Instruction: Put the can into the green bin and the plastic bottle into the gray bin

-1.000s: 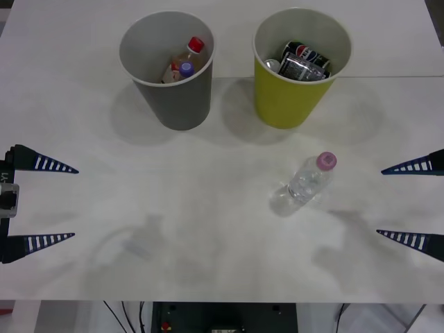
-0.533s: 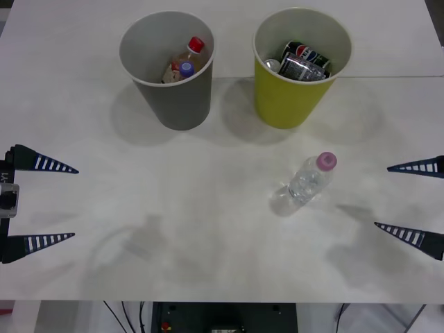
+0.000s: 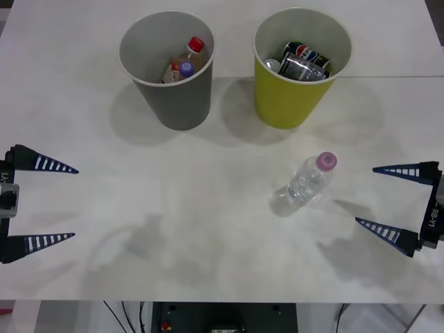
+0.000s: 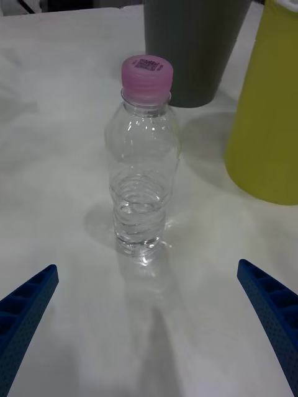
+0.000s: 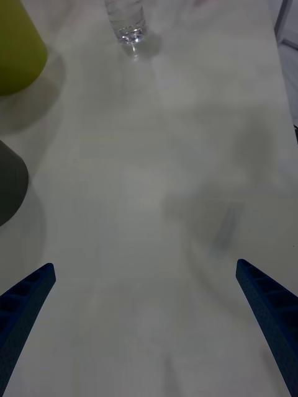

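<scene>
Where the front view looks down on the white table (image 3: 208, 208), the plastic bottle (image 3: 307, 182) stands upright, pink cap on, nearer the robot than the green bin (image 3: 295, 83) and a bit to its right, apart from it. Right gripper (image 3: 386, 201) sits at the right edge, fingers spread wide, tips aimed at the bottle, not touching it. Left gripper (image 3: 62, 203) parked at the left edge, fingers also spread, nothing between them. Gray bin (image 3: 170, 73) stands left of the green bin, well apart from the bottle; it holds a red-capped bottle (image 3: 190, 54) and a blue-purple-capped bottle (image 3: 180, 71). Green bin holds cans (image 3: 305, 59).

Right wrist view: plastic bottle (image 4: 143, 161) upright and centred ahead of the two blue fingers (image 4: 273, 310), which are far apart at the corners, nothing gripped. Bottle clear, crinkled, no label. Gray bin (image 4: 192, 49) behind it, green bin (image 4: 267, 118) beside that, both clear of the bottle.

Left wrist view: blue fingers (image 5: 25, 304) wide apart over bare table (image 5: 161, 186). Base of the plastic bottle (image 5: 127, 22) far off; edges of the green bin (image 5: 18, 49) and gray bin (image 5: 9, 186) along one side.
</scene>
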### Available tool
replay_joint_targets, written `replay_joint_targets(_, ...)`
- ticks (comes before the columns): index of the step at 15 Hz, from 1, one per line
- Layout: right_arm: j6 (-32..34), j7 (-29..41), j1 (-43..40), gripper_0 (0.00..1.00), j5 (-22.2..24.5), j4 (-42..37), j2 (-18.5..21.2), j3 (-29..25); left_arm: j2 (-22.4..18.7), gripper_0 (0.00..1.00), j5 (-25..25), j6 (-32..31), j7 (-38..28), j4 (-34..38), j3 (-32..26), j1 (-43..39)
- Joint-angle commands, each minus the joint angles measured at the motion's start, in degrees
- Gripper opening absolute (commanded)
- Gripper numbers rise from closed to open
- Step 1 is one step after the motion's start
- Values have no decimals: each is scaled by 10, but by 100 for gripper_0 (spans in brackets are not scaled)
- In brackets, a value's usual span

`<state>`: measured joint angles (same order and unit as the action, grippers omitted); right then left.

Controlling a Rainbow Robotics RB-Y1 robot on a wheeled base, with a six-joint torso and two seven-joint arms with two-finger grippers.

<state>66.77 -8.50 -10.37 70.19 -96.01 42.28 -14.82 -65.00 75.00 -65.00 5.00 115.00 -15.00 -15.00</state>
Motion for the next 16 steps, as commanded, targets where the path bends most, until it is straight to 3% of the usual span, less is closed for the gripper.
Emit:
replay_joint_targets(1,0,-1,19,100,2,25,-33,12,0,100,0,0,0,0,0,0)
replay_joint_targets(12,-9,-25,123,100,5,158,-143,64,0,100,0,0,0,0,0,0)
replay_joint_targets(16,-17,-27,143,100,41,158,-169,68,0,100,0,0,0,0,0,0)
